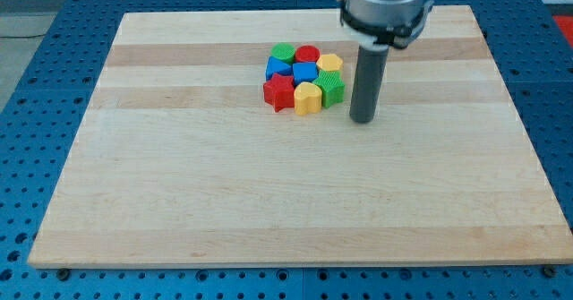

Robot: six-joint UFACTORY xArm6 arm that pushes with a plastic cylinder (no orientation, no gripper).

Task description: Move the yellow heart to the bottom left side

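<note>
Blocks sit packed in one tight cluster in the upper middle of the frame on the pale wooden board [179, 201], and I read them from the left. A blue block [278, 66] and a red star-shaped block [279, 91] make the cluster's left edge, with a green block [284, 52] above them. Next come a red round block [308, 54], a second blue block [306, 71] and, at the cluster's lower edge, the yellow heart [307, 98] — touching the red star on its left and a green ridged block [331, 90] on its right. A yellow block [330, 63] sits above that green one.

My tip [363, 120] is just right of the cluster, near the green ridged block but apart from it; being a plain rod, it has nothing to spread or pinch.

To do this cleanly I'd judge the heart must go down and left without dragging the star — so I would work the tip in above the heart, then push diagonally toward the lower left of the frame.
</note>
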